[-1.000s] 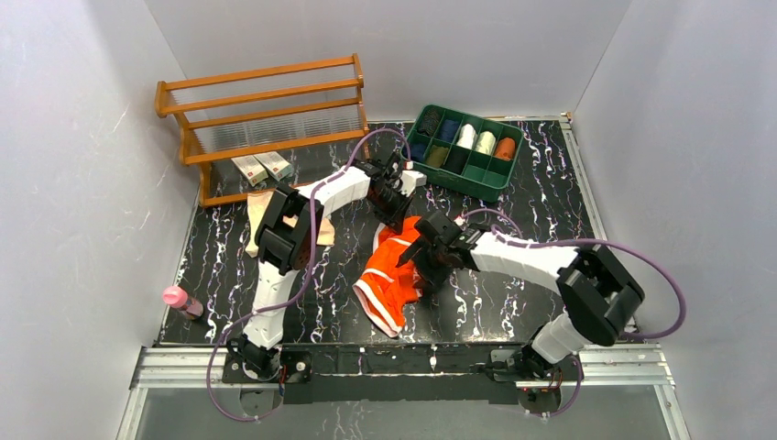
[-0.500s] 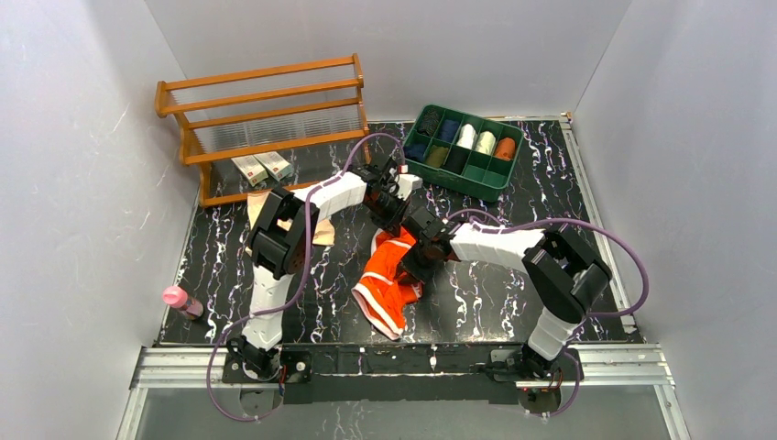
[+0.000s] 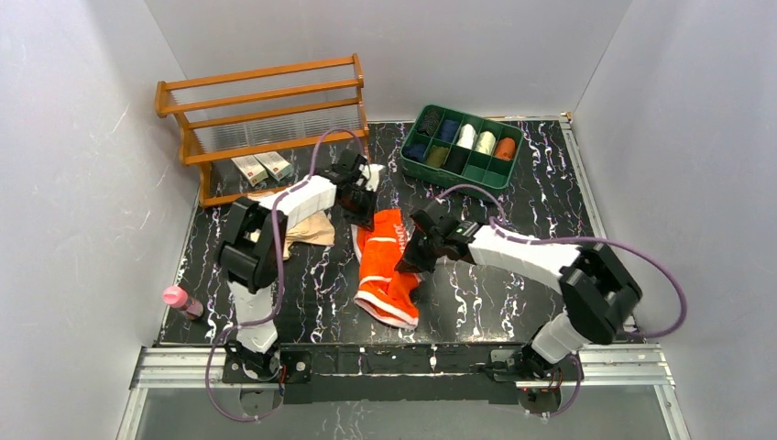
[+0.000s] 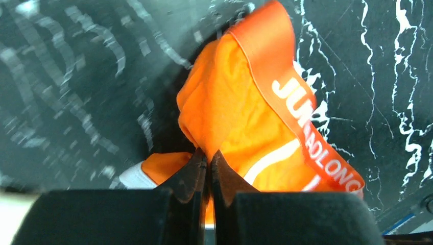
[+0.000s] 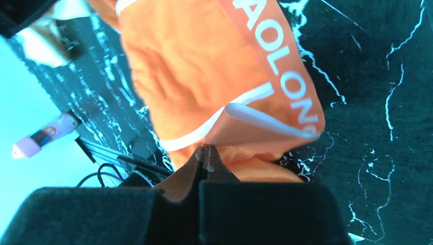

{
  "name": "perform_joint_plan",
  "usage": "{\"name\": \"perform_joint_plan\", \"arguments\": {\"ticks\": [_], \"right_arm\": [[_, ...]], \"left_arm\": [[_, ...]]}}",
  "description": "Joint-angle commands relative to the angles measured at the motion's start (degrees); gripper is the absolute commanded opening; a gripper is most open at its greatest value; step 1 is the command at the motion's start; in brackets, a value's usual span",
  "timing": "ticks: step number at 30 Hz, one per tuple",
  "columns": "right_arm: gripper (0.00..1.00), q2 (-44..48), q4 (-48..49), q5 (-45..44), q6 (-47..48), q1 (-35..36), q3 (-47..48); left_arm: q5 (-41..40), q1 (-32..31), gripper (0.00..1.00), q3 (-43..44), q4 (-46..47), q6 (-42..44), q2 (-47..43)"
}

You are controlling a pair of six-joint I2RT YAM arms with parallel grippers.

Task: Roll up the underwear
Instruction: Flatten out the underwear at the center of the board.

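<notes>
Orange underwear (image 3: 387, 268) in left pincer (image 4: 207, 164) and right pincer (image 5: 206, 153); lettering (image 4: 306, 139) legible only wrist-side

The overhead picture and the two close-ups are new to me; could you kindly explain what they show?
The overhead picture comes from a fixed camera above the black marbled table. Two robot arms are bolted at its near edge: the left arm and the right arm. The close-ups come from cameras on their wrists, looking along the fingers. On the table are a bright orange cloth underwear with white trim, a pale tan cloth underwear partly hidden by the left arm, a green compartment tray holding cloth rolls, a wooden rack and a small pink bottle. The left gripper is shut on one edge of the orange garment and the right gripper on another, so both arms hold it.
</notes>
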State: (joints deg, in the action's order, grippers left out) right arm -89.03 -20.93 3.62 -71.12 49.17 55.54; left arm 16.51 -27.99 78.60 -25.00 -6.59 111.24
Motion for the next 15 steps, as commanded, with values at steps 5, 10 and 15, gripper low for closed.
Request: {"name": "perform_joint_plan", "arguments": {"ticks": [5,10,15], "right_arm": [[0.01,22.7,5.0,-8.5,13.8,-6.0,-8.7],[0.01,28.5,0.9,-6.2,17.9,-17.3,-13.9],[0.02,20.9,1.3,6.0,24.0,-29.5,-15.8]], "left_arm": [[-5.6,2.7,0.00,-18.2,1.1,-16.4,-30.6],[-6.5,2.4,0.00,-31.8,-1.0,-27.5,-49.8],[-5.4,1.6,0.21,-42.8,-5.4,-32.9,-61.2]]}}
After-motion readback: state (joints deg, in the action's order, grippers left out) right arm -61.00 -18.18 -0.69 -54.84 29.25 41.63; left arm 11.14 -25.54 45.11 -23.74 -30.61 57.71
